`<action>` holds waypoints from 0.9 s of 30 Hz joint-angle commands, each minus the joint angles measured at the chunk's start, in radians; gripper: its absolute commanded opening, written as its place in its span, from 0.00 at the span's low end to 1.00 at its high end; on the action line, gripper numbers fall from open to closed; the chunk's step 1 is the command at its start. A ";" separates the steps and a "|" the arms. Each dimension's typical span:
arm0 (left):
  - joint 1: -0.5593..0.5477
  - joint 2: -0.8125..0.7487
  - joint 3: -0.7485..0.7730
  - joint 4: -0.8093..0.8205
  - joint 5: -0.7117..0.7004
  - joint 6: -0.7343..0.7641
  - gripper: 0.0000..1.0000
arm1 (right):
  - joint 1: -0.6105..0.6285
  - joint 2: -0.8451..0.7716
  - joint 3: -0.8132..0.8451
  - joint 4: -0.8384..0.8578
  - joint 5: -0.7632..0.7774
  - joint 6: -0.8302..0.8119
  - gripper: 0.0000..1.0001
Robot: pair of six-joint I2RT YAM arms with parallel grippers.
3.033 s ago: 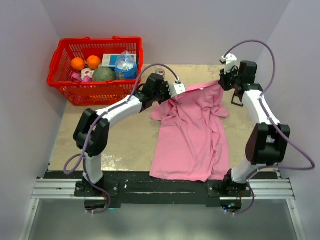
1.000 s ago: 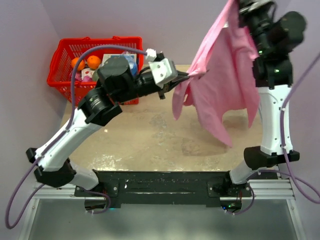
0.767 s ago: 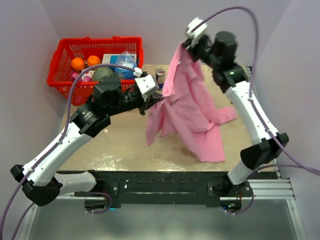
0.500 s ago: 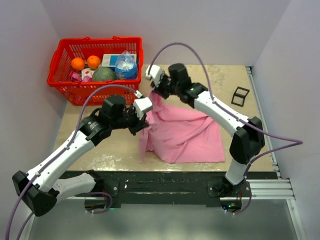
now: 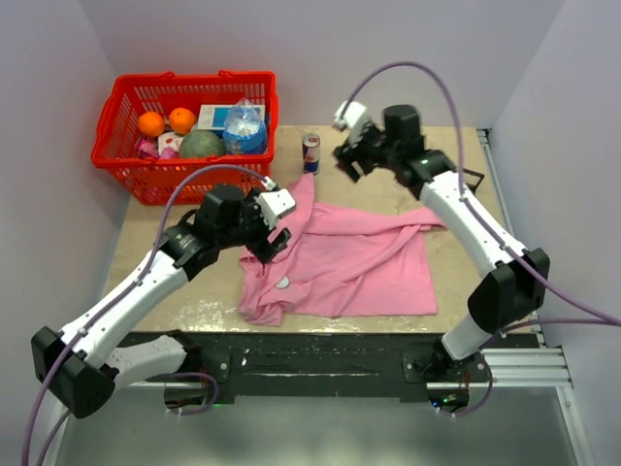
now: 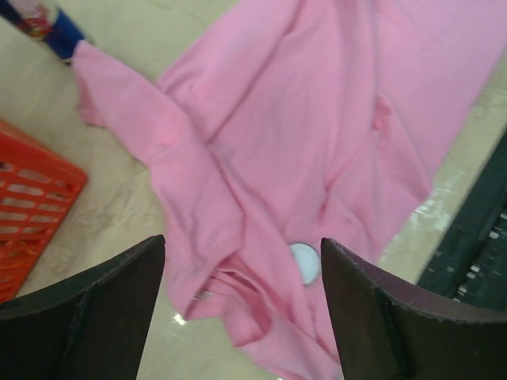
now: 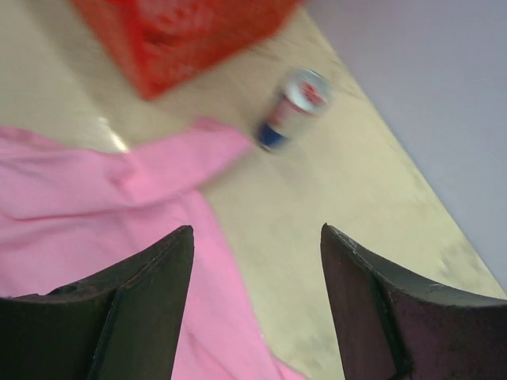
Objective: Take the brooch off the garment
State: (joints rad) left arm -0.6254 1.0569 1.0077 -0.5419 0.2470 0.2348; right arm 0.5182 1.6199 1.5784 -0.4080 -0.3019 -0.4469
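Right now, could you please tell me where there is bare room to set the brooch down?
Bare tabletop between the red basket and the garment, partly under the left arm; a narrower strip right of the garment. Wide bare space right of the can.

A red basket (image 5: 184, 181) holding two oranges (image 5: 150, 123) sits far left on the table (image 5: 209, 291). A drink can (image 5: 310, 152) stands upright beside it.

Robotics laboratory test cell: plain lilac walls (image 5: 388, 39) enclose a worktop (image 5: 209, 301); cabled left arm (image 5: 136, 296) and right arm (image 5: 475, 223) stand on an aluminium rail (image 5: 107, 367).
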 commanded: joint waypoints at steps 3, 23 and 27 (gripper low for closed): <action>0.064 0.167 0.008 0.111 -0.161 0.158 0.82 | -0.280 -0.054 -0.115 -0.048 0.015 -0.180 0.68; 0.158 0.629 0.196 0.088 -0.107 0.115 0.77 | -0.578 0.175 -0.195 -0.118 0.046 -0.596 0.77; 0.162 0.650 0.189 0.091 -0.123 0.130 0.65 | -0.590 0.231 -0.173 -0.184 0.076 -0.677 0.76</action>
State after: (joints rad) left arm -0.4667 1.6981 1.1667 -0.4423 0.1154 0.3634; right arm -0.0586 1.7992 1.3933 -0.5274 -0.2607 -0.9962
